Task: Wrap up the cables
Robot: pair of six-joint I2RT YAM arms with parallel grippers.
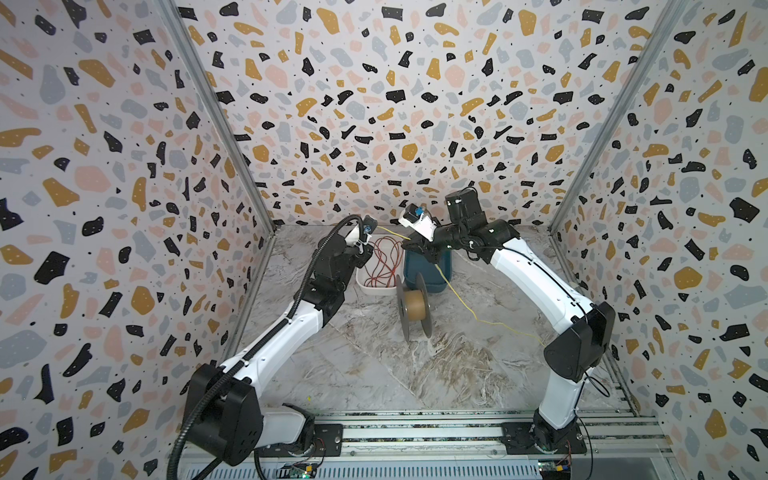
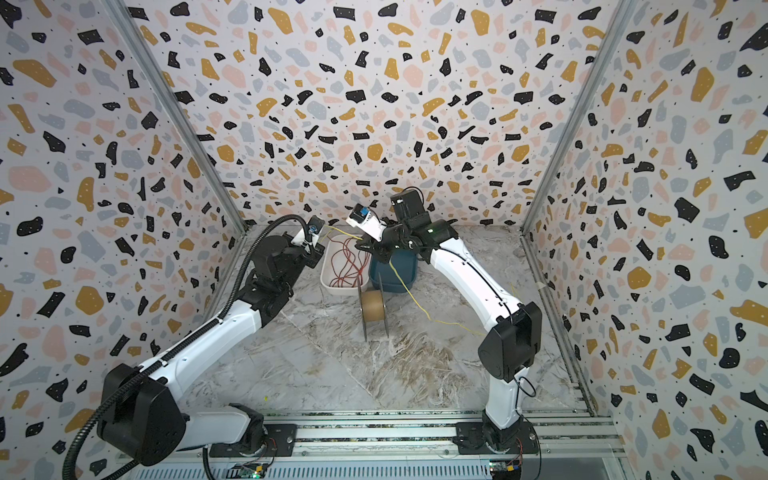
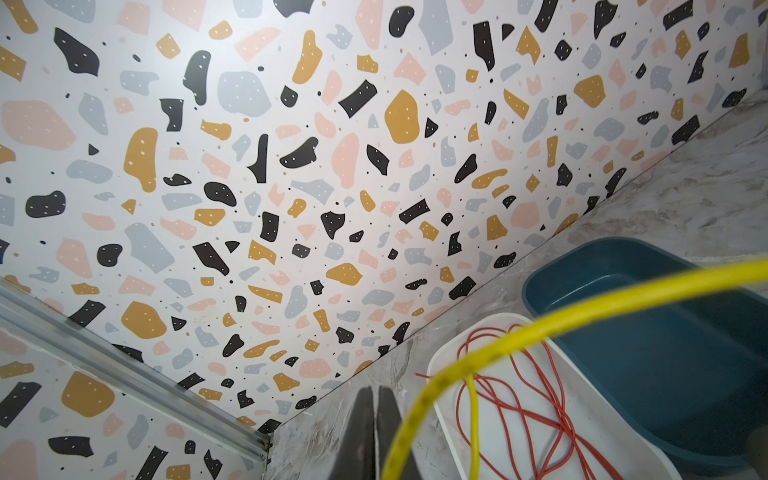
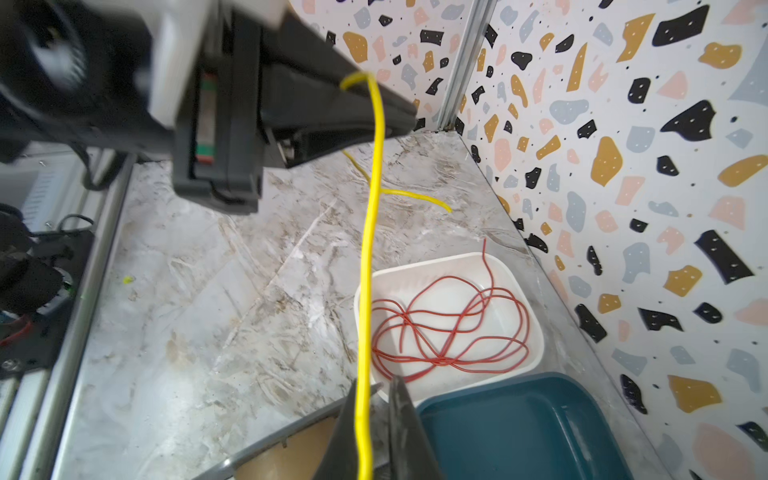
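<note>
Marble tabletop point(image 1: 374, 365): near the white tray point(image 1: 365, 289), left gripper point(image 3: 376, 399) pinches the yellow cable point(image 4: 370, 249); right gripper point(image 4: 374, 386) stands slightly parted around it

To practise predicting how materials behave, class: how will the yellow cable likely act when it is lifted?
Probably floppy: the yellow cable bends in loose curves and trails onto the table rather than holding a shape. It is likely light, being very thin. It may slide through the right gripper, whose jaws stand parted around it.
</note>
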